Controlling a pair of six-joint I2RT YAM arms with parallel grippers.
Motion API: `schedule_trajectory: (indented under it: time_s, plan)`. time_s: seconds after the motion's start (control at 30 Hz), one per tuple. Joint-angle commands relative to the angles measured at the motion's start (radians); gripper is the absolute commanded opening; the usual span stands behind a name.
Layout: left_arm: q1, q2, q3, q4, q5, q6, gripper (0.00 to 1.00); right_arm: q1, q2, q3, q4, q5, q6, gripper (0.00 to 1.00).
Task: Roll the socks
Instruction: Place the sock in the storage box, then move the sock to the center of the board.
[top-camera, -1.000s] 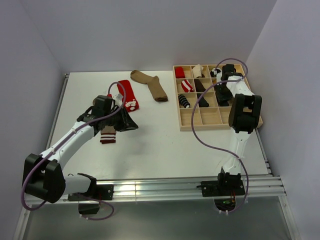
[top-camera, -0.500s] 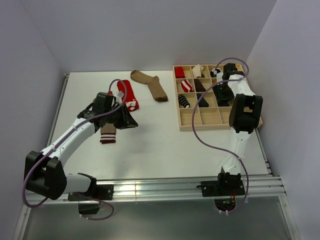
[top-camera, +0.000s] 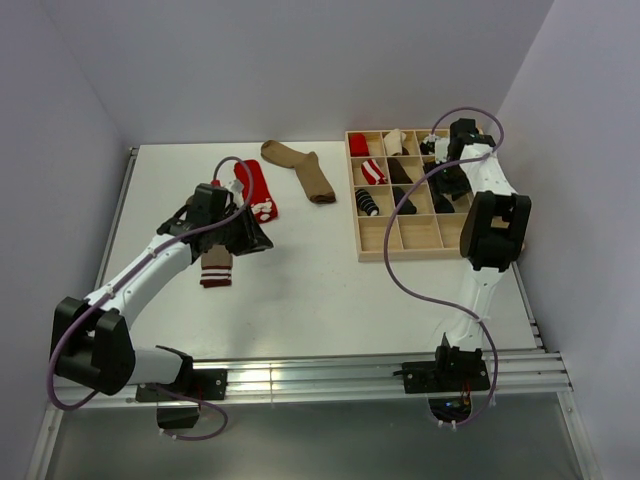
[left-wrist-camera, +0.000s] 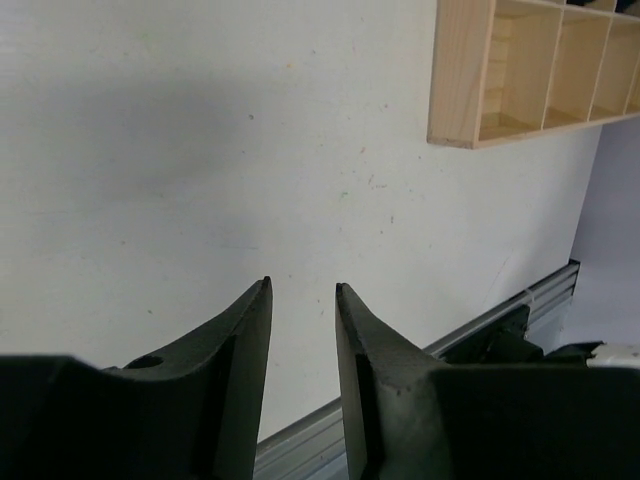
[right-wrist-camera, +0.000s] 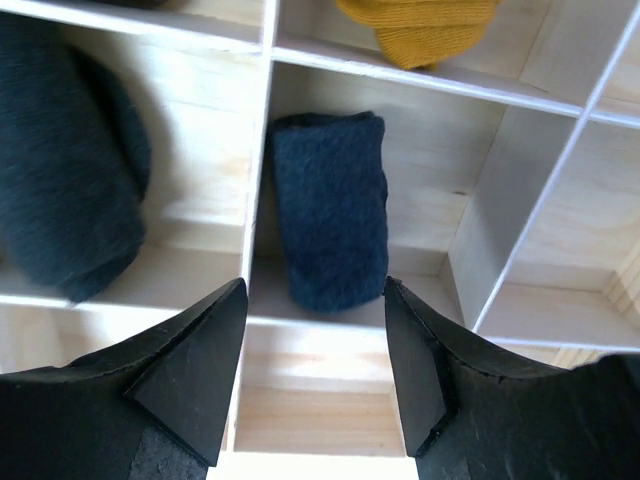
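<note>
Three socks lie flat on the white table: a red sock (top-camera: 258, 190), a brown sock (top-camera: 300, 168) and a tan sock with a maroon-striped cuff (top-camera: 216, 268). My left gripper (top-camera: 262, 242) (left-wrist-camera: 302, 285) hovers just right of the tan sock, open a little, with only bare table between its fingers. My right gripper (top-camera: 449, 182) (right-wrist-camera: 315, 285) hangs open over the right side of the wooden organizer tray (top-camera: 420, 251). A rolled dark-blue sock (right-wrist-camera: 330, 205) lies in the compartment right beneath it, free of both fingers.
The tray's compartments hold several rolled socks, among them a dark one (right-wrist-camera: 60, 190) to the left and a mustard one (right-wrist-camera: 420, 25) beyond. The tray's corner (left-wrist-camera: 460, 70) shows in the left wrist view. Walls close in the table's back and right.
My right gripper has opened wide and lifted slightly, and the rolled dark-blue sock now lies free in its compartment. My left gripper has opened a bit more and shifted slightly back.
</note>
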Motion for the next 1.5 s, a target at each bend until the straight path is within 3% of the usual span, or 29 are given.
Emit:
schedule_trajectory:
  time_s: [0.0, 0.37, 0.53, 0.93, 1.13, 1.3, 1.47]
  plan:
    - [0.002, 0.008, 0.039, 0.047, -0.089, -0.031, 0.37, 0.01, -0.094, 0.046, -0.032, -0.028, 0.007, 0.65]
    - [0.042, 0.013, -0.037, 0.083, -0.399, -0.143, 0.34, 0.01, -0.25, -0.029, -0.022, -0.108, -0.015, 0.64]
    - [0.11, 0.041, -0.103, 0.11, -0.422, -0.164, 0.32, 0.01, -0.341, -0.111, 0.006, -0.171, -0.026, 0.64]
    - [0.157, 0.074, -0.241, 0.149, -0.619, -0.292, 0.26, 0.013, -0.443, -0.222, 0.021, -0.263, -0.058, 0.63]
    - [0.157, 0.146, -0.266, 0.147, -0.636, -0.312, 0.19, 0.024, -0.491, -0.28, 0.035, -0.288, -0.075, 0.63]
    - [0.147, 0.166, -0.339, 0.199, -0.55, -0.352, 0.17, 0.038, -0.539, -0.317, 0.04, -0.3, -0.087, 0.63]
    - [0.014, 0.173, -0.347, 0.185, -0.544, -0.408, 0.16, 0.062, -0.572, -0.342, 0.044, -0.283, -0.098, 0.63]
